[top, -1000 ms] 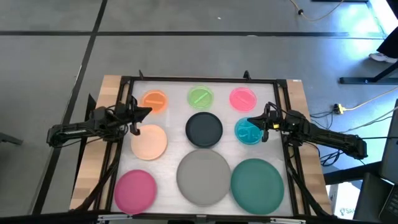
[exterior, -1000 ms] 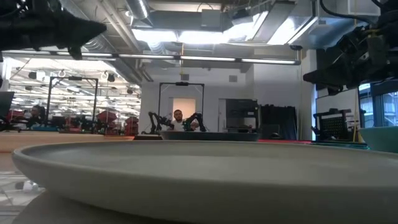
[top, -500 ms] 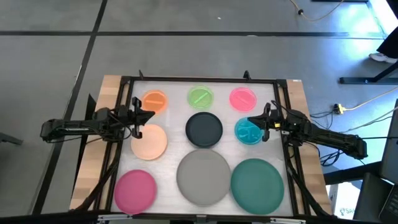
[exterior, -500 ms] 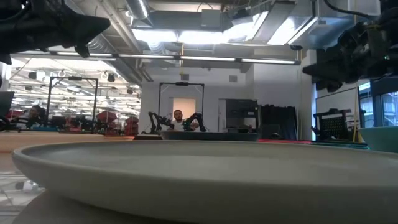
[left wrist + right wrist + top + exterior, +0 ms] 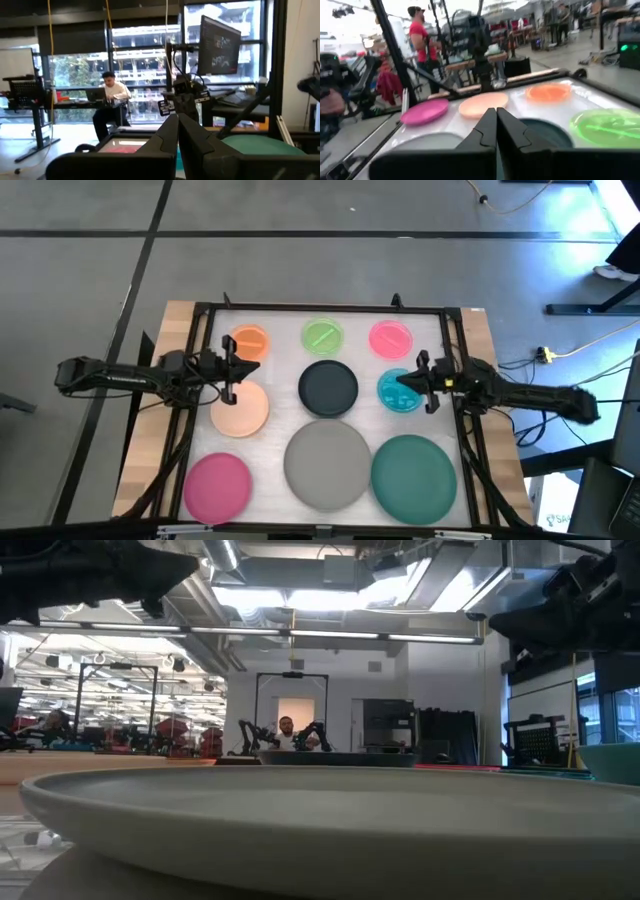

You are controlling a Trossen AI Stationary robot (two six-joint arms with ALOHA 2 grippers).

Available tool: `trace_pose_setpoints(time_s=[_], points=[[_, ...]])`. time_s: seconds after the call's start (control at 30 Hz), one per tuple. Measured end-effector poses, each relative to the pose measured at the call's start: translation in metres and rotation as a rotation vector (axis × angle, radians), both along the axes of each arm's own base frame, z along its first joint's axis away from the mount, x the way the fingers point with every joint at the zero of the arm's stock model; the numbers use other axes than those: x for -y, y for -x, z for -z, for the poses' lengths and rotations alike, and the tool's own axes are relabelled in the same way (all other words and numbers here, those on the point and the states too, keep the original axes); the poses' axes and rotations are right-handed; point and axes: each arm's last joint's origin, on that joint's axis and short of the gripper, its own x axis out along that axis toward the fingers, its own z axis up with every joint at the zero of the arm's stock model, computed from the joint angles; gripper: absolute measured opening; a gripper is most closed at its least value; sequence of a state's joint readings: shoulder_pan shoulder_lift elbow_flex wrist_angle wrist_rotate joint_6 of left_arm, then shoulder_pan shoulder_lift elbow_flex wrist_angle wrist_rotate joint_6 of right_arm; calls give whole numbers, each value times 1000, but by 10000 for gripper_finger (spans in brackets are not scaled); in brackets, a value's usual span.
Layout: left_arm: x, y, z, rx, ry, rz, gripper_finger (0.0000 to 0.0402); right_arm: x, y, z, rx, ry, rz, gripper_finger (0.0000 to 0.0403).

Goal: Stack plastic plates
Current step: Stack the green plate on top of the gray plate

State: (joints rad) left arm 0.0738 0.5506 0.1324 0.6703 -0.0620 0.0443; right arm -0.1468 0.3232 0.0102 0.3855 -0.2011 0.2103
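1. Nine round plastic plates lie singly on the white table top [image 5: 280, 325], none stacked yet: a small orange plate [image 5: 249, 342], small green plate [image 5: 322, 336] and small pink plate [image 5: 390, 337] along the far row; a medium peach plate [image 5: 240, 409], medium black plate [image 5: 328, 386] and small teal plate [image 5: 399, 392] in the middle; a medium magenta plate [image 5: 217, 485], large grey plate [image 5: 327, 464] and large dark green plate [image 5: 414, 471] nearest.
2. They look light, stiff and slick; I judge a pinch across the raised rim safest, since a flat face offers no purchase.
3. Left gripper [image 5: 228, 370] hangs between the orange and peach plates, fingers pressed together, empty.
4. Right gripper [image 5: 412, 380] hovers over the teal plate, likewise clenched on nothing.
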Motion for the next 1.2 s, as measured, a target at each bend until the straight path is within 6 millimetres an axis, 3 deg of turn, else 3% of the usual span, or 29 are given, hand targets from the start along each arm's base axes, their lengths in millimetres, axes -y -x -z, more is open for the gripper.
trace_pose_setpoints(time_s=[0.23, 0.4, 0.7, 1.0, 1.2], points=[[-1, -13, -20, 13, -71, -13, 6, -30, -24, -28, -39, 95, -39, 1], [-4, -13, -42, 71, -130, -62, 6, -52, -49, -54, -193, 132, -30, 1], [2, -12, -55, 137, -74, 1, 6, -76, -99, -84, -444, 91, 40, 1], [3, -11, -58, 171, -76, 0, 6, -91, -137, -49, -665, -5, -3, 4], [3, -10, -59, 182, -76, -2, 6, -94, -150, -20, -772, -75, 60, 74]])
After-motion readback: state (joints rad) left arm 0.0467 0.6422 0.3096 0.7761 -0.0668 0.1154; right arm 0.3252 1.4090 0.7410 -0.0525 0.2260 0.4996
